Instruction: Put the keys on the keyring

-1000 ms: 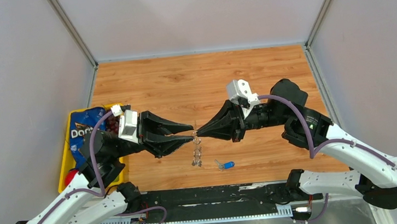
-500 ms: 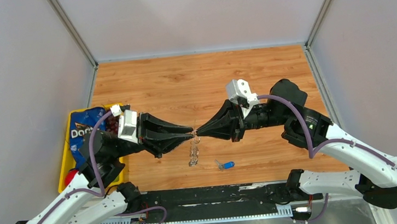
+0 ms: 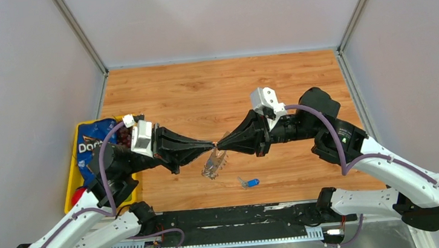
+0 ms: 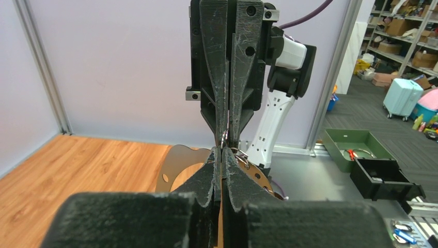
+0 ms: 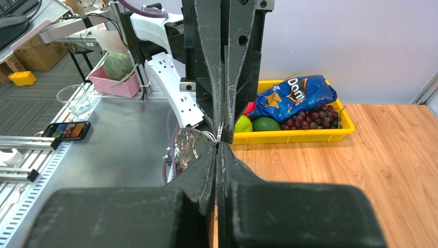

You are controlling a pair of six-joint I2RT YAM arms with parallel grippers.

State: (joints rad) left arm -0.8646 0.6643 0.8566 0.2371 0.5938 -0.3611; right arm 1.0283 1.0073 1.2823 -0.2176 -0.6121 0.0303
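One key (image 3: 249,182), silver with a blue head, lies flat on the desk (image 3: 202,95) near its front edge, apart from the keyring (image 3: 213,163). That hoop hangs tilted up and to the left of the key, its upper rim pinched where two tools meet tip to tip. The left tool (image 3: 211,144) and right tool (image 3: 219,143) are each closed tight on the ring's wire. Far left, a yellow tray (image 5: 289,136) holds a chip bag (image 5: 292,95) and grapes (image 5: 310,118).

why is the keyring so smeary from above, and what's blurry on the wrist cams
Top external: the large thin silver keyring is a faint see-through smear, probably motion blur. Both wrist views: own black fingers soften near the lens.
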